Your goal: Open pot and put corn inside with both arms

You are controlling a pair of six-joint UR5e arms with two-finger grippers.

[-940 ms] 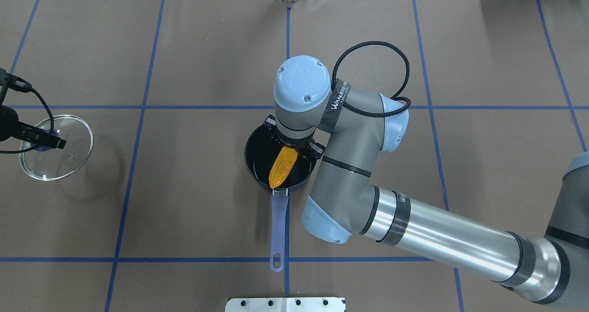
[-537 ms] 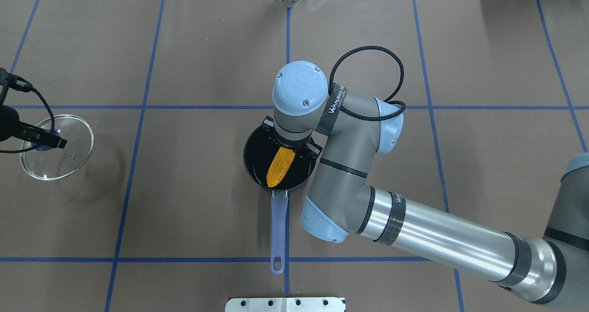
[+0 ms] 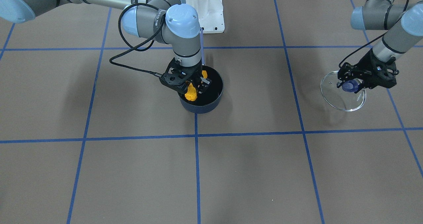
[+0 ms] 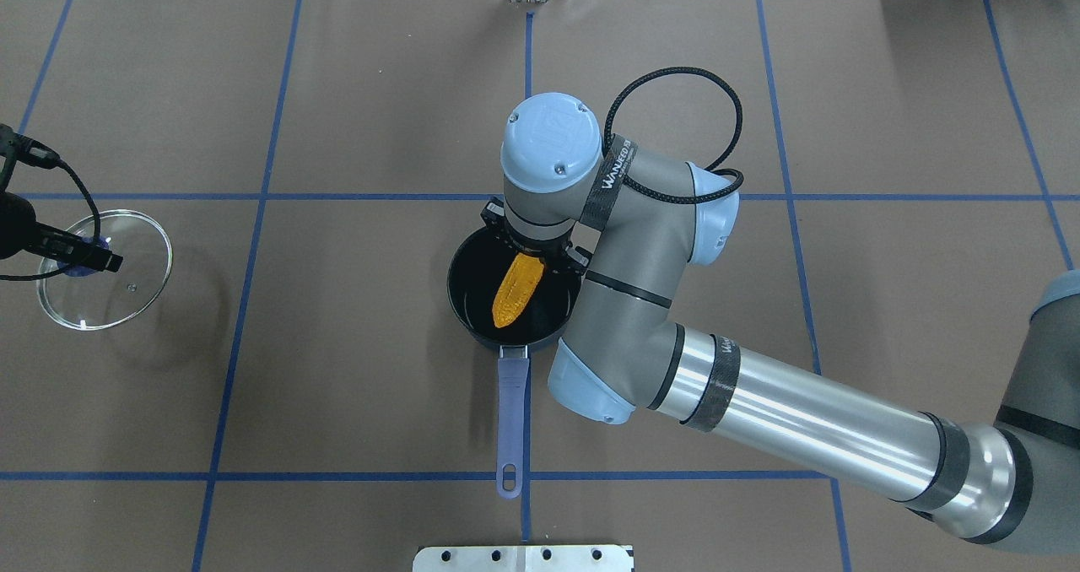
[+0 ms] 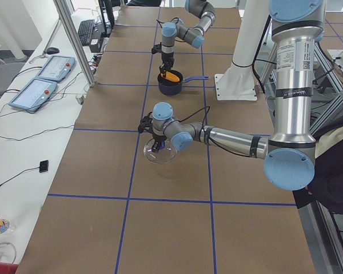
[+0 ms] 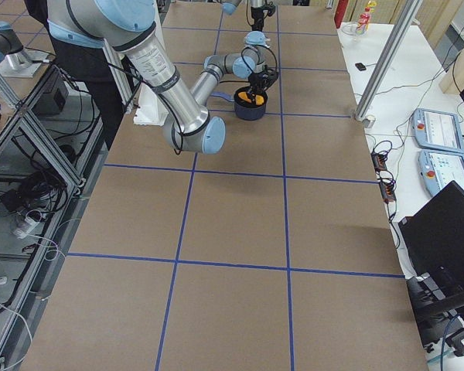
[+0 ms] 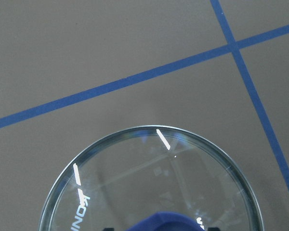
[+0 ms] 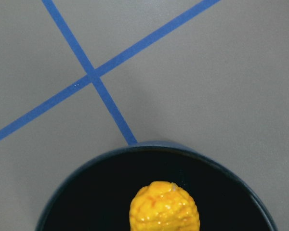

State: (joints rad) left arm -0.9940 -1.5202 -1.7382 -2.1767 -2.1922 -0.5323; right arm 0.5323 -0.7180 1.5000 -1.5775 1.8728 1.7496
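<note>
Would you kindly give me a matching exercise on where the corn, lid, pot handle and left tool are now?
1 corn
2 lid
3 pot handle
4 left tool

A shut on the blue knob
B slanted inside the pot, gripped by the right tool
C off the pot, on the robot's left
D points toward the robot's base

Pairs: 1-B, 2-C, 3-D, 4-A
</note>
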